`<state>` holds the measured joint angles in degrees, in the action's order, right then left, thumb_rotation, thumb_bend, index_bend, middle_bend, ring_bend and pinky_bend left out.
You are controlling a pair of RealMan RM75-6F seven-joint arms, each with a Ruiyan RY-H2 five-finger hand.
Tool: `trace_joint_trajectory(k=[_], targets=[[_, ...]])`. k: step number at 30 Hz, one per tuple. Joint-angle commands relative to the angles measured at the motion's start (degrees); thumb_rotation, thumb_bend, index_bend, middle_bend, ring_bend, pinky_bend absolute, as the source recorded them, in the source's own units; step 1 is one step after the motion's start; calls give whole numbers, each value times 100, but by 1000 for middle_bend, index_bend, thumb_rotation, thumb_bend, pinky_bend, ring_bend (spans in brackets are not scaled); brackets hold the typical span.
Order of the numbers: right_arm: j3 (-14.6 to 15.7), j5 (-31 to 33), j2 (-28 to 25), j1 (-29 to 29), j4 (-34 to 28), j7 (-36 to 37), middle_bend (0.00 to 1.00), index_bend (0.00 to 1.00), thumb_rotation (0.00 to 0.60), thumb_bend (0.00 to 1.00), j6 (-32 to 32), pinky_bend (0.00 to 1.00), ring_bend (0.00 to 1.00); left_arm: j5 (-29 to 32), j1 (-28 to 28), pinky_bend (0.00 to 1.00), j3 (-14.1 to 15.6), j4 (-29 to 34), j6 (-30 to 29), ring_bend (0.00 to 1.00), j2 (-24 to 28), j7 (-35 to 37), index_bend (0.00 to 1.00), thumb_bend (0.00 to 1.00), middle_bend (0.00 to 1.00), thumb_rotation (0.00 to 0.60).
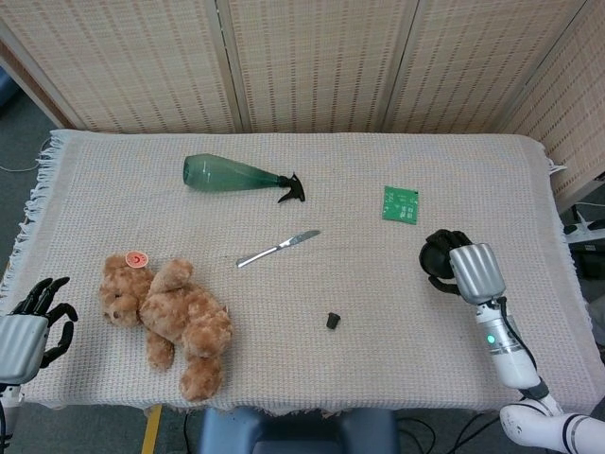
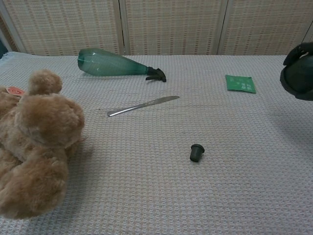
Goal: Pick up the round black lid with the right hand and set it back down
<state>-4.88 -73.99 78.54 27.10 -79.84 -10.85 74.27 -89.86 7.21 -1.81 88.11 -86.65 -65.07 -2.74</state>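
— What's the setting?

— Woven-panel screens stand behind a counter [image 1: 492,180] covered with a pale knitted cloth [image 1: 113,189] that has a fringe at its left edge.

— And the round black lid [image 2: 298,81]?

— It is up off the cloth on the right side, gripped by the right hand [image 1: 460,268]. The dark fingers [image 1: 444,238] are curled around it; in the chest view it hangs at the right edge with a shadow on the cloth below.

— The other hand?

— The left hand [image 1: 33,322] sits off the counter's near left corner, holding nothing, its black fingers apart.

— What else lies there?

— A green spray bottle [image 1: 236,176] on its side towards the back, a green packet to its right, a metal knife [image 1: 278,248] near the middle, a small black cap [image 1: 333,321] nearer the front, and a brown teddy bear [image 1: 168,320] lying at the front left, an orange tag by its head.
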Motion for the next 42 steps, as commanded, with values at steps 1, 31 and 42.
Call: trace_joint_trajectory(k=[1,31,42], targets=[[-199,2248,-533,108,-1269,-2426,475,542,600,145,-962,819,623,-1,0,389,1,5,2,100,3,-2,531,533,123,600],[-2,-200,-101,-183,-287,358,484,551,600,144,-812,810,632,31,9,389,4,38,55,100,18,-48,531,533,123,600],[-534,2295,-55,529,-665,-1293,485,551,600,145,-2039,815,623,91,37,388,5,72,155,100,45,-84,529,532,123,600]])
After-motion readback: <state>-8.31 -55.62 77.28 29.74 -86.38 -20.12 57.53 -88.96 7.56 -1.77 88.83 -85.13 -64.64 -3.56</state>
